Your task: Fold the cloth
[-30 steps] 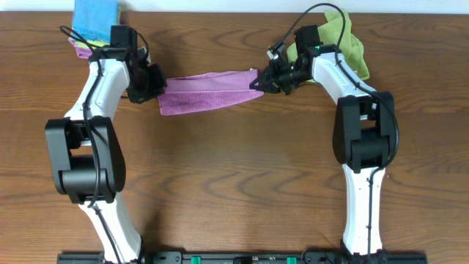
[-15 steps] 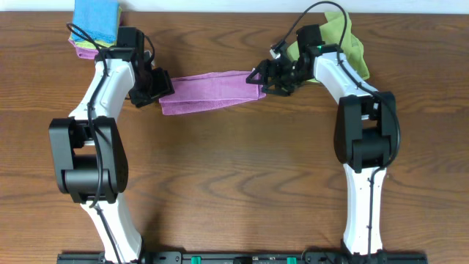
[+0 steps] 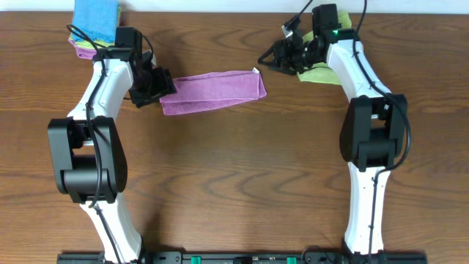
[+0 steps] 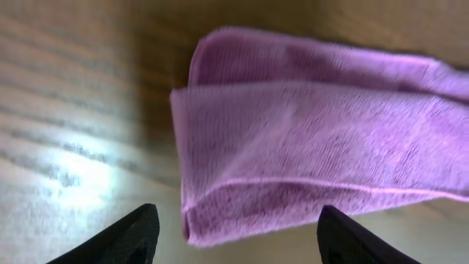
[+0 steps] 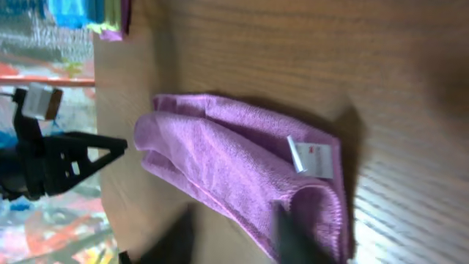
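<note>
fuzzy matt cloth, grained wooden table

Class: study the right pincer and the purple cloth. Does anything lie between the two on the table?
Nothing visible does. Only bare table separates the right pincer from the near end of the purple cloth. The green cloth lies on the far side of that pincer, under the arm, out of the way.

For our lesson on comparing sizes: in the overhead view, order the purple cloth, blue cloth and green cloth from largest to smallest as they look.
1. purple cloth
2. blue cloth, cut by the frame edge
3. green cloth, mostly hidden under the right arm, so its place is unsure
</note>
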Robot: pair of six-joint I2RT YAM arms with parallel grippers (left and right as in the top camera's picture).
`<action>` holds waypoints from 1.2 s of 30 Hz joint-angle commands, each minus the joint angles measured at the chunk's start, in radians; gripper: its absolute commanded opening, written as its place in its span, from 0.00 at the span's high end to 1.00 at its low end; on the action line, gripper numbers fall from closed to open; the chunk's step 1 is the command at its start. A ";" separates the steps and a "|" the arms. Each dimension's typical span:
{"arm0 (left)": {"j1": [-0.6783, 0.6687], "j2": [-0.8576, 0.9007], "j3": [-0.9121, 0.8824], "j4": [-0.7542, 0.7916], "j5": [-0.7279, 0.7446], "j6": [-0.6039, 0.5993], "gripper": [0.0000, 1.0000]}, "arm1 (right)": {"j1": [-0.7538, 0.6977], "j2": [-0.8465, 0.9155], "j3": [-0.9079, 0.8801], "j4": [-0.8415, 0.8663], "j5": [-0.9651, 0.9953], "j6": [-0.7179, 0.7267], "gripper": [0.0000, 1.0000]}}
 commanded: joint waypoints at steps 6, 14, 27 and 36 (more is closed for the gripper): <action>0.002 -0.026 0.003 0.013 -0.012 0.020 0.41 | 0.080 0.004 0.012 -0.037 0.105 -0.071 0.99; -0.022 -0.026 0.003 -0.019 0.018 0.037 0.41 | 0.172 0.004 0.012 -0.063 0.507 -0.122 0.98; -0.043 -0.026 0.003 -0.018 0.019 0.043 0.39 | 0.215 0.042 0.011 0.003 0.713 -0.182 0.99; -0.043 -0.026 0.003 -0.018 0.018 0.043 0.39 | 0.234 0.047 0.010 -0.070 0.682 -0.182 0.99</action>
